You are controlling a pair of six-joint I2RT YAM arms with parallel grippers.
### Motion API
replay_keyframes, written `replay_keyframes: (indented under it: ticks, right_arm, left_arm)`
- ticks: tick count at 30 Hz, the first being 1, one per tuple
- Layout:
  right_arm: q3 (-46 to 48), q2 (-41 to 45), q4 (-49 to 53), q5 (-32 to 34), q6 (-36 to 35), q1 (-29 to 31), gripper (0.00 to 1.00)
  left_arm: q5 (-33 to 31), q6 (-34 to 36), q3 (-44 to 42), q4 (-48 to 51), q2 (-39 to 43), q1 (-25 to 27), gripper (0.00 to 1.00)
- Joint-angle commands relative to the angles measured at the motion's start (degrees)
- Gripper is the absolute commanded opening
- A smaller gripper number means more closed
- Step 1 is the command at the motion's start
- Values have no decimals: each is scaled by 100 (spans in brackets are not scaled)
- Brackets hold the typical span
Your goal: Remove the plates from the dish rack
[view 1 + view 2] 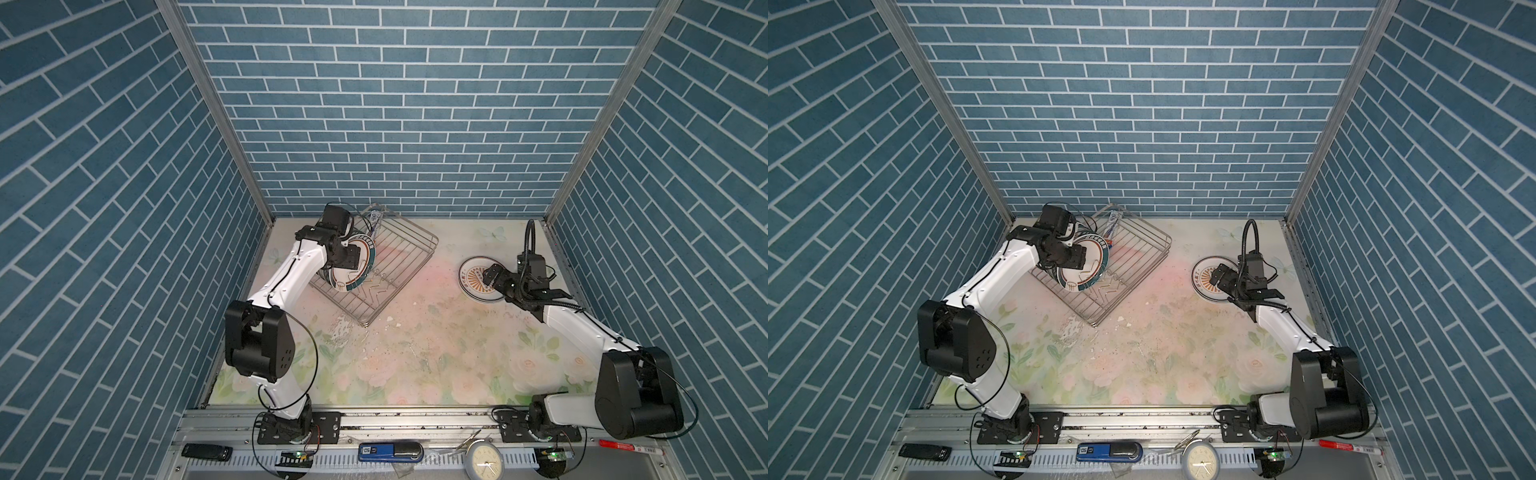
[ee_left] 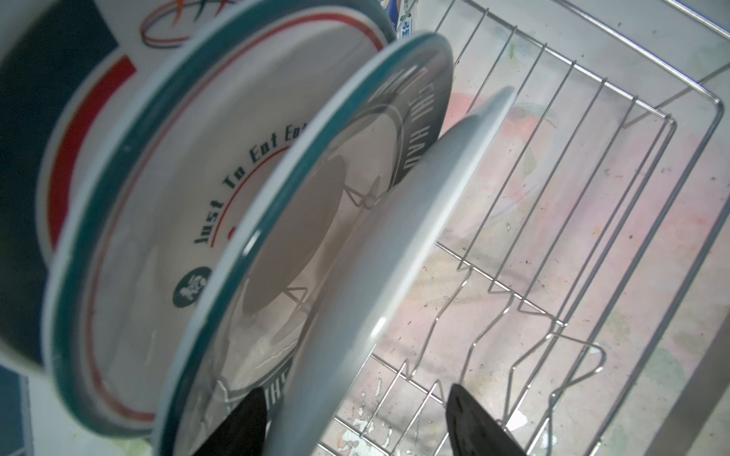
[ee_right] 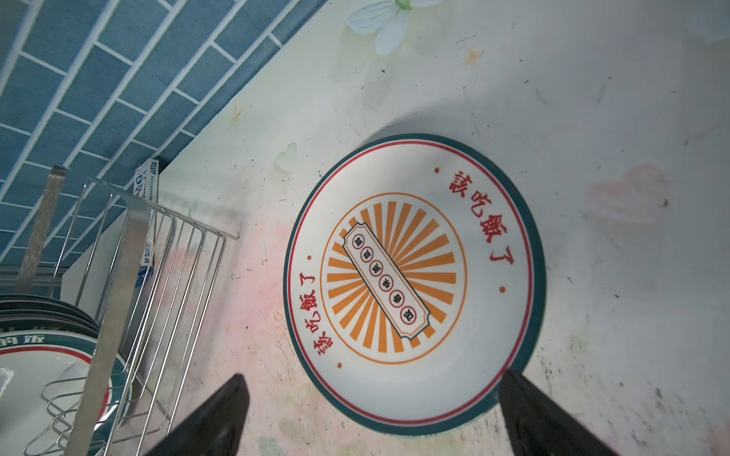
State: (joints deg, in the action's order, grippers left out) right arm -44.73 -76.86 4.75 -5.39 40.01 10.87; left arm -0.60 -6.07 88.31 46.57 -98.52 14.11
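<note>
Standing in the dish rack (image 1: 409, 253), the outermost plate (image 2: 395, 221) is straddled by the left gripper (image 2: 355, 395) (jaws parted, nothing clamped); right of the rack, a flat plate (image 3: 414, 284) is overhung by the spread right gripper (image 3: 373, 377).

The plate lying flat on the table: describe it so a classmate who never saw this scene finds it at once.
On the floral table, look right of the wire dish rack. The plate lies flat there, face up, showing an orange sunburst; the other plates stand on edge in the rack.

Along the front ledge (image 1: 415, 432) — clock (image 1: 484, 460), red marker (image 1: 631, 446).
</note>
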Motion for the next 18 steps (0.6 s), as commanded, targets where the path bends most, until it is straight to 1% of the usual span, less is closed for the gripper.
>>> replay_keyframes:
  ticks: [1,4,15,16,18]
  right_arm:
    - [35,72,-106,-164,-134,20,99]
    - [43,117,-118,-204,-134,21,99]
    - [122,302,-177,-228,-123,13,99]
    - [122,298,-185,-227,-125,13,99]
    - [125,274,-194,-241,-124,12,99]
  left_arm:
    - [-37,130,142,127,-170,-65,56]
    - [-22,183,148,129,-250,-135,48]
    - [47,290,107,59,-206,-301,32]
    - [73,290,90,41,-206,-327,28]
    - [112,297,80,28,-211,-365,24]
